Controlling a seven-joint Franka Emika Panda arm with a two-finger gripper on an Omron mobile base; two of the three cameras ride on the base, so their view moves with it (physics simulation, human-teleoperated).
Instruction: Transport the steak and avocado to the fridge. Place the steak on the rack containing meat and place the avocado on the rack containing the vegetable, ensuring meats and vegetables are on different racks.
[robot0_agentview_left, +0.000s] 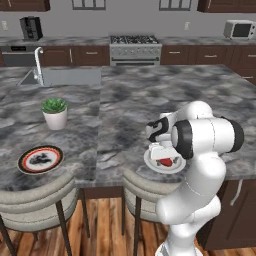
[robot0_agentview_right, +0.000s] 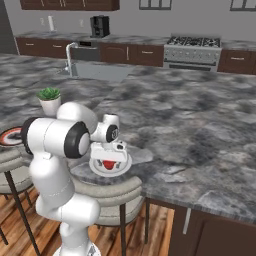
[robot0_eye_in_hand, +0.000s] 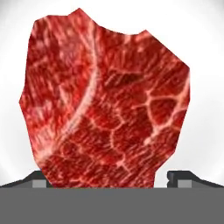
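Observation:
The steak (robot0_eye_in_hand: 105, 100), bright red with whitish marbling, lies on a white plate (robot0_agentview_left: 177, 169) at the near edge of the island counter. My gripper (robot0_eye_in_hand: 111, 179) hangs straight down just above it, open, with one dark fingertip (robot0_eye_in_hand: 181, 177) on each side of the meat. From the base views the hand (robot0_agentview_left: 162, 152) covers most of the steak (robot0_agentview_left: 165, 162); a red sliver (robot0_agentview_right: 107, 164) shows beneath it. The avocado (robot0_agentview_left: 41, 159) is a small dark shape on a red-rimmed plate (robot0_agentview_left: 26, 167) far to the left. The fridge is out of view.
A potted green plant (robot0_agentview_left: 55, 112) stands behind the red-rimmed plate. A sink with a faucet (robot0_agentview_left: 39, 62) is set in the counter's far left. Two stools (robot0_agentview_left: 35, 200) tuck under the near edge. A stove (robot0_agentview_left: 135, 47) and a microwave (robot0_agentview_left: 239, 30) line the back wall.

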